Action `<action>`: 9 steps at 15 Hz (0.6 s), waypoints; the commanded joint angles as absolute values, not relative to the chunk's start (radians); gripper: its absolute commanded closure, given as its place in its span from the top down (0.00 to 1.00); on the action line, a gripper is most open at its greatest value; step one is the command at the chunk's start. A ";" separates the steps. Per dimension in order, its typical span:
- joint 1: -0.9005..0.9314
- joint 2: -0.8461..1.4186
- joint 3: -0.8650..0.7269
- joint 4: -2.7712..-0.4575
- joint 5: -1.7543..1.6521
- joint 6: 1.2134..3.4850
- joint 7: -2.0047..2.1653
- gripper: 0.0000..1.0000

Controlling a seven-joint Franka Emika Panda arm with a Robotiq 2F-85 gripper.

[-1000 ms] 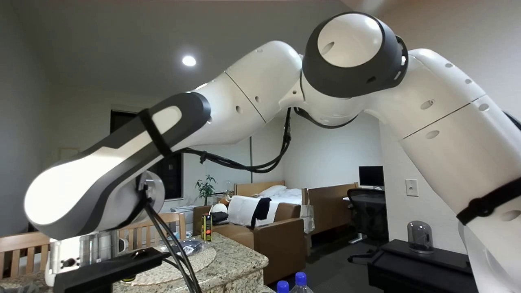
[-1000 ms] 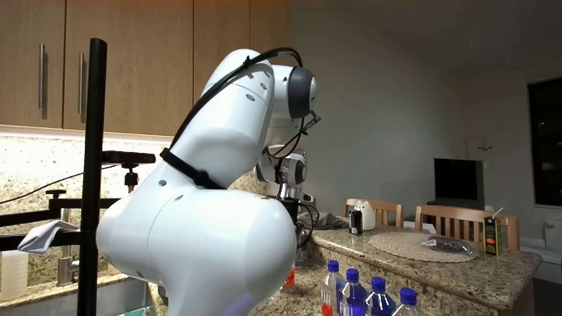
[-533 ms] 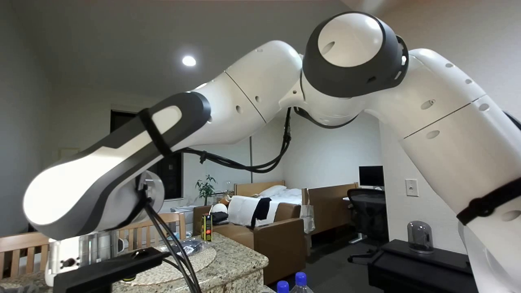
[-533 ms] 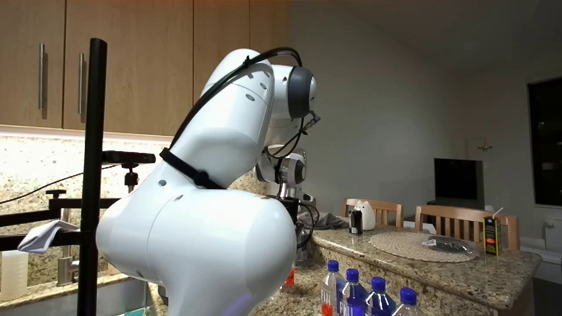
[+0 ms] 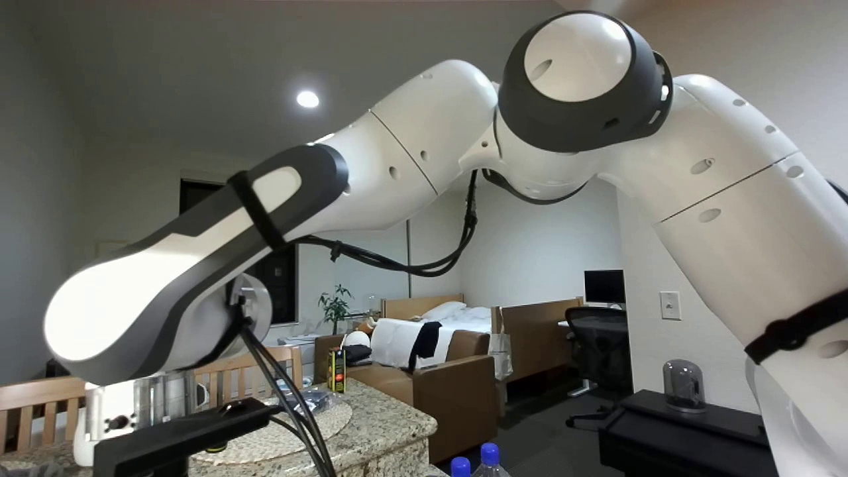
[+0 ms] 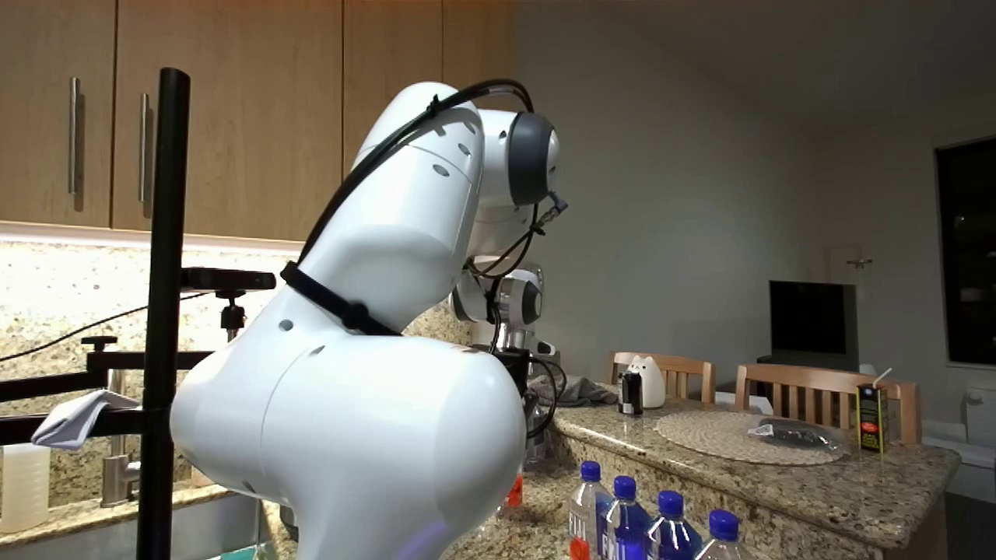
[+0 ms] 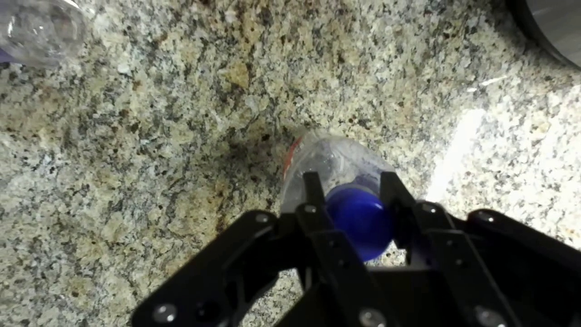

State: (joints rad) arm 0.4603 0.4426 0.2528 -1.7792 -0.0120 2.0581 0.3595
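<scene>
My tool pinches bottle at cap: likely stiff, best hold; the rest probably light, soft, slick.

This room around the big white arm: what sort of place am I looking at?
Most likely a home, perhaps a small open-plan flat: the exterior views show wooden kitchen cabinets, a bed and a brown sofa.

White rounded arm, grey joints, black straps, cables; black pincer, silver screws.
</scene>
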 commanded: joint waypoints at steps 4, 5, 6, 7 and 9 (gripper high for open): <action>0.441 0.280 0.229 -1.906 -0.030 2.056 0.382 0.15; 0.434 0.258 0.226 -1.922 -0.024 2.056 0.389 0.15; 0.419 0.236 0.224 -1.940 0.005 2.058 0.398 0.15; 0.402 0.215 0.225 -1.960 0.042 2.066 0.409 0.15; 0.365 0.163 0.222 -2.005 0.089 2.060 0.388 0.16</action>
